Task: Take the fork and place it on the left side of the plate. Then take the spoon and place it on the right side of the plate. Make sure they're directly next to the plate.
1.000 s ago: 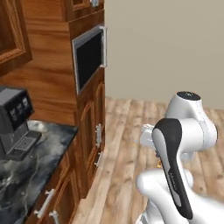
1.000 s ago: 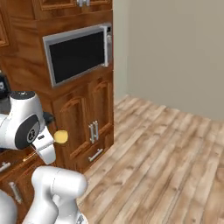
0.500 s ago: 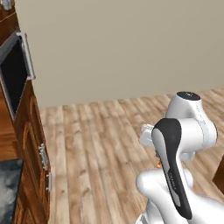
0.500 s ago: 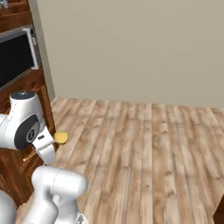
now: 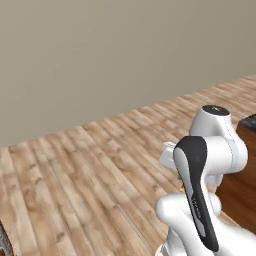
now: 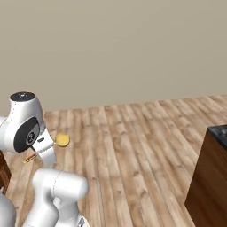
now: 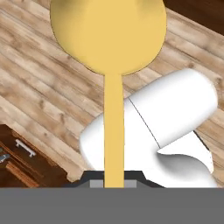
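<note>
The end effector (image 6: pixel 43 147) is clamped on the spoon (image 6: pixel 61 140) by its handle, carried above wooden floor (image 6: pixel 133 150) (plate unseen). Keep the grip firm, spoon level, until the plate's right side is reachable.

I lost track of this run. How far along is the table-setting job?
In hand: the spoon is clamped in the gripper, its yellow bowl beside the arm over wooden floor. Left: setting it right of the plate. Whether the fork is already placed cannot be told.
</note>
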